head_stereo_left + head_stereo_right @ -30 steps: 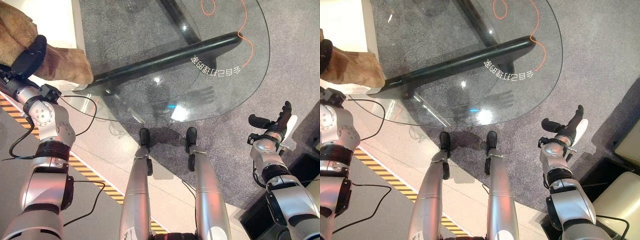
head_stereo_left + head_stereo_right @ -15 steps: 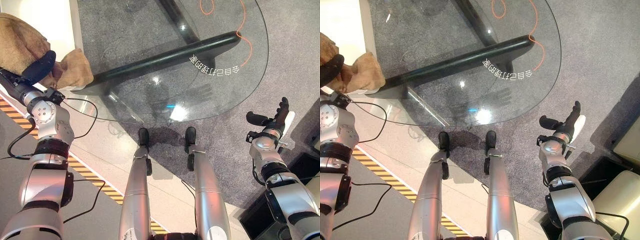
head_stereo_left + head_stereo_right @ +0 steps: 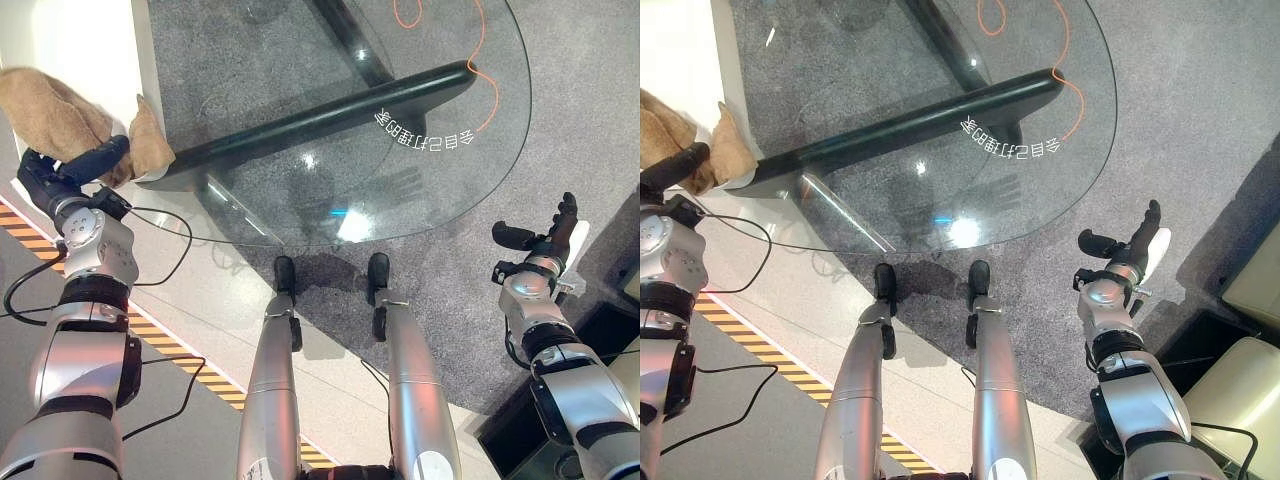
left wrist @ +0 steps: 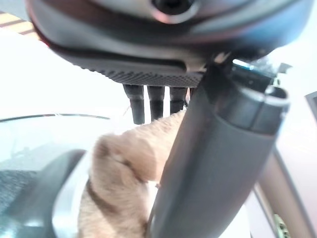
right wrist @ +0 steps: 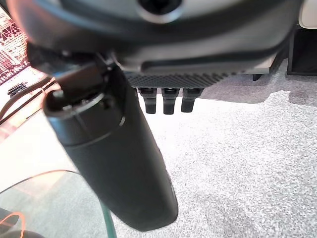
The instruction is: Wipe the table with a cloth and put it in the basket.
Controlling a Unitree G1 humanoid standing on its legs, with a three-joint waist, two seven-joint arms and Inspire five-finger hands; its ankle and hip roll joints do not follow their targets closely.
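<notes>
Cloth: tan, fuzzy, bunched in folds. Location: off the left rim of the glass table, over a white surface beside the table's edge, with one fold pointing up next to the dark table leg. Held by the left hand, thumb lying across the near side of the bundle; in the left wrist view the fabric sits between the thumb and the row of fingers, pinched there.

Change since one second ago: the cloth then was held higher above the white surface, in the left hand. It has since been lowered toward the white surface, the left hand having come down with it. The whole picture has also shifted slightly, so part of that displacement belongs to the camera.

Table: round, clear glass top, white lettering printed near its right rim, an orange cord seen through the far side, grey carpet beneath.

Right hand: well clear of the table, low on the right over the carpet, fingers straight and relaxed, thumb apart, holding nothing; position almost unchanged from the earlier frames.

Floor, left: black-and-yellow striped tape.
</notes>
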